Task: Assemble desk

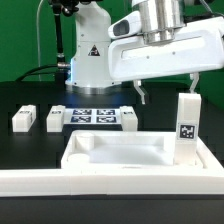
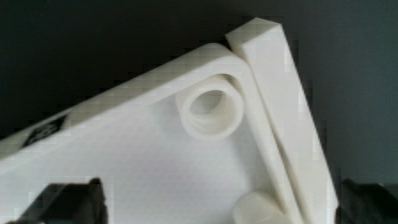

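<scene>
White plastic legs come first. At the exterior view's left, one loose leg (image 1: 22,119) and a second leg (image 1: 54,119) lie side by side on the black table (image 1: 20,150), not touching. Next is the marker board (image 1: 95,116) w/ its printed tags, then a third leg (image 1: 128,118) just beside the board's right edge.

The gripper (image 1: 136,94) hangs above the desk top's far right corner. Its fingers are spread w/ nothing between them. The wrist view agrees: dark fingertips (image 2: 63,200) sit wide apart at the frame edges, over a corner of the top w/ an empty round corner socket (image 2: 214,108).

The desk top lies at front centre-right, rim up, against the long white rail (image 1: 60,185). Far right, a fourth leg (image 1: 187,125) stands upright at the top's front right corner. It's prob. seated in its socket, but the joint itself isn't visible.

Progress, as a judgement: approx. 1 of 4 legs fitted. 3 are loose and not yet picked up or fitted, so it's early in the job.
</scene>
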`<state>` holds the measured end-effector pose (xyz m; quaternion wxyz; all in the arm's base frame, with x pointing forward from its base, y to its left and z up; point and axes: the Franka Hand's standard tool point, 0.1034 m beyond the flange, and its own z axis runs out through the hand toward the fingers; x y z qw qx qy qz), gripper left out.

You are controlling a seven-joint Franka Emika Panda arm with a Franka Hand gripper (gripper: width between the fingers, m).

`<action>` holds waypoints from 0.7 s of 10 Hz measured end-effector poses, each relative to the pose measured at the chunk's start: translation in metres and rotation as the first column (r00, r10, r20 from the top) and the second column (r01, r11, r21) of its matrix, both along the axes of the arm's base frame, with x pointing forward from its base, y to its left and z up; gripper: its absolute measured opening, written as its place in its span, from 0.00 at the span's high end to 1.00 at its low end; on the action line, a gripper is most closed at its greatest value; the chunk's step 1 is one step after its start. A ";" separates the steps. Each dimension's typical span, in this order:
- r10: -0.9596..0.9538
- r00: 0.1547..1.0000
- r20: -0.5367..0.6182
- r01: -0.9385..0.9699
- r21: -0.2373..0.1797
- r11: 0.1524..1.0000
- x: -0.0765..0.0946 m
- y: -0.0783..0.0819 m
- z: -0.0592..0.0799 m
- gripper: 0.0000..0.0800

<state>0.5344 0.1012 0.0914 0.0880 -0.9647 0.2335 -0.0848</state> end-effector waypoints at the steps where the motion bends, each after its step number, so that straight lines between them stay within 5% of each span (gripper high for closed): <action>1: 0.043 0.999 0.005 -0.043 -0.010 0.999 0.000 0.000 0.000 0.19; 2: 0.151 0.988 0.012 -0.151 -0.036 0.988 -0.003 -0.004 -0.002 0.19; 5: 0.493 0.868 -0.051 -0.496 -0.113 0.861 -0.038 -0.052 -0.030 0.19; 7: 0.549 0.832 -0.075 -0.554 -0.132 0.822 -0.044 -0.053 -0.038 0.19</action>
